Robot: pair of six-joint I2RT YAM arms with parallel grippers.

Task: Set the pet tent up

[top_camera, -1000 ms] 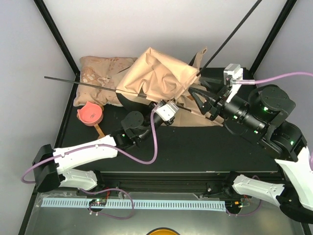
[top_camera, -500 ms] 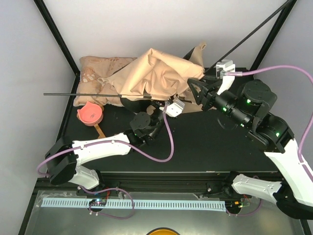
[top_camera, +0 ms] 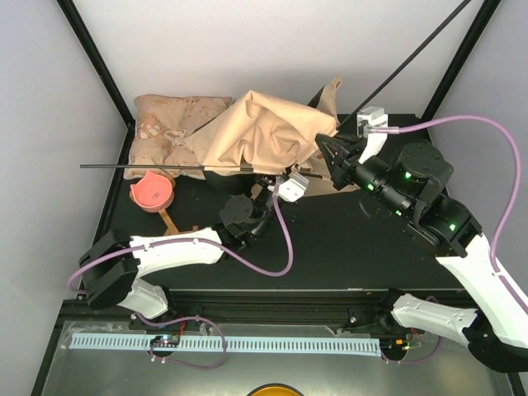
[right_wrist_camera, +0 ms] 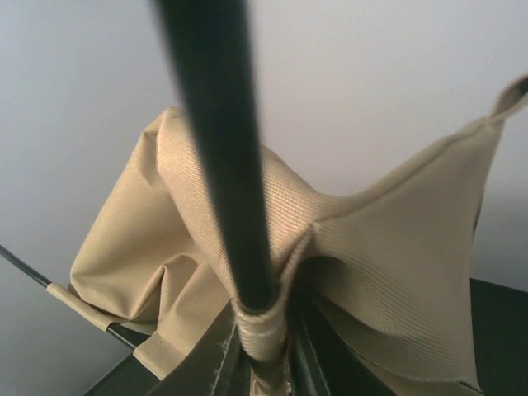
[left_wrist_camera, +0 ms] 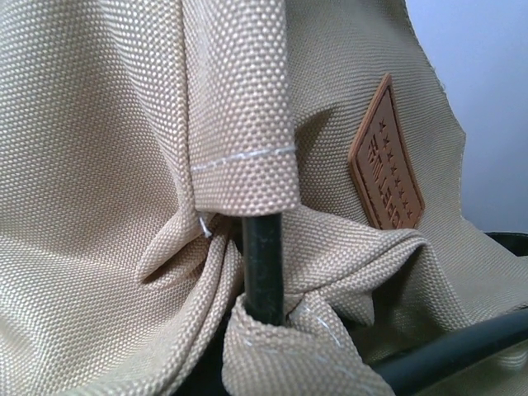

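The crumpled tent (top_camera: 260, 132) lies at the back of the tabletop (top_camera: 346, 239), overlapping a pillow (top_camera: 165, 115). The right end effector (top_camera: 328, 155) grips its pole sleeve. Whether the left end effector (top_camera: 271, 176) is open or closed I cannot tell.

The black worktop (top_camera: 346, 239) is being occupied by the tan pet tent (top_camera: 264, 136); a patterned pillow (top_camera: 161, 124) and a coral round item (top_camera: 152, 191) are to the left of the tent.

Left arm (top_camera: 165, 246) stretched forward, left claw (top_camera: 266, 176) aimed far-right, right arm (top_camera: 429, 206) folded, right claw (top_camera: 327, 151) aimed left
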